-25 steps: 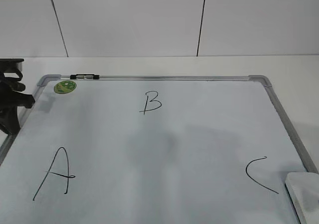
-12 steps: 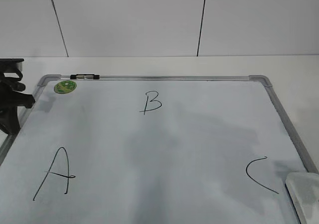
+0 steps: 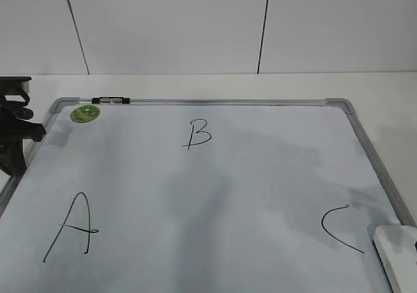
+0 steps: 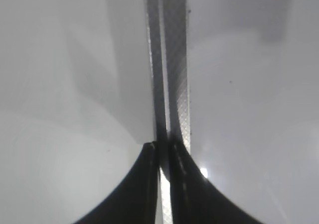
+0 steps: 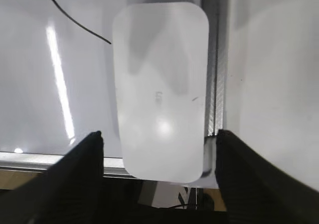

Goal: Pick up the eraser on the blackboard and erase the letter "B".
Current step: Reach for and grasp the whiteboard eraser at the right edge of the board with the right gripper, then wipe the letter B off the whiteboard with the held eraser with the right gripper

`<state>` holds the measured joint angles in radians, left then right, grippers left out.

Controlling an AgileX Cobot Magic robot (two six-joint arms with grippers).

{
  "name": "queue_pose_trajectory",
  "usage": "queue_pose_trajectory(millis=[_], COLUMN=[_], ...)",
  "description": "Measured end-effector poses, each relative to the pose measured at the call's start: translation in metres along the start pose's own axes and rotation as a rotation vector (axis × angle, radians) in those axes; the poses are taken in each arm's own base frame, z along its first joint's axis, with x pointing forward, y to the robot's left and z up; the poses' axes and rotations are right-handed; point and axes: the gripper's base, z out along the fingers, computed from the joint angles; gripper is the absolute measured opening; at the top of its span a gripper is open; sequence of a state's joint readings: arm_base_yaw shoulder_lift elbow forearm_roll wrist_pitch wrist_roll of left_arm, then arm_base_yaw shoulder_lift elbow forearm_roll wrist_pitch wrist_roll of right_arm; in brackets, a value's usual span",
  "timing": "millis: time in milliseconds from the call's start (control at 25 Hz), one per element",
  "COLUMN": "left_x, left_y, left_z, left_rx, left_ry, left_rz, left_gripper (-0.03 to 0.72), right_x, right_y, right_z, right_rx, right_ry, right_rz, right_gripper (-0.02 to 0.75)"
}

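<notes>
The blackboard (image 3: 215, 189) is a pale whiteboard with a silver frame, lying flat. The small black letter "B" (image 3: 197, 134) is near its far middle. The white eraser (image 3: 395, 254) lies at the board's near right corner, next to the curved "C". In the right wrist view the eraser (image 5: 159, 89) lies between my open right gripper's fingers (image 5: 159, 142), which straddle its near end without touching it. My left gripper (image 4: 163, 149) is shut and empty over the board's left frame; its arm (image 3: 13, 133) shows at the left edge of the exterior view.
A large "A" (image 3: 70, 228) is at the near left and a "C" (image 3: 339, 229) at the near right. A green sticker (image 3: 85, 113) and a black clip (image 3: 111, 100) sit at the far left corner. The board frame (image 5: 213, 74) runs just right of the eraser.
A shadow has spread across the board's right side toward the eraser, and a dark tip of the right gripper now shows at the right edge. The left arm has not moved.
</notes>
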<state>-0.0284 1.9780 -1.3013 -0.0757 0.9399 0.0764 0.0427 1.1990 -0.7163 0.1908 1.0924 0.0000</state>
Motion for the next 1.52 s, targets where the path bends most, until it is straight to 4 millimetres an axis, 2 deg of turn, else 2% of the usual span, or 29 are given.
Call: queue_pose_trajectory(millis=[200,480,680,1040,1120,1280,1520], left_x=[0.000,0.000,0.000,0.000,0.000,0.000,0.000], left_y=[0.000,0.000,0.000,0.000,0.000,0.000,0.000], left_z=[0.000,0.000,0.000,0.000,0.000,0.000,0.000], left_rx=[0.000,0.000,0.000,0.000,0.000,0.000,0.000], left_ry=[0.000,0.000,0.000,0.000,0.000,0.000,0.000], left_rz=[0.000,0.000,0.000,0.000,0.000,0.000,0.000], left_gripper=[0.020,0.020,0.020,0.020,0.020,0.020,0.020], right_x=[0.000,0.003,0.002,0.000,-0.002,-0.008,-0.018], right_y=[-0.003,0.015,0.010,0.011,0.013,0.015,0.014], right_z=[0.000,0.003,0.003,0.003,0.006,0.016,0.035], right_rx=[0.072,0.102,0.154,0.144,0.124,0.110,0.123], right_ry=[0.000,-0.005,-0.019,-0.030,-0.030,-0.004,0.052], right_rz=[0.013,-0.007,-0.024,-0.017,-0.006,0.009,0.018], right_gripper=[0.531,0.531,0.531,0.530,0.547,0.648,0.666])
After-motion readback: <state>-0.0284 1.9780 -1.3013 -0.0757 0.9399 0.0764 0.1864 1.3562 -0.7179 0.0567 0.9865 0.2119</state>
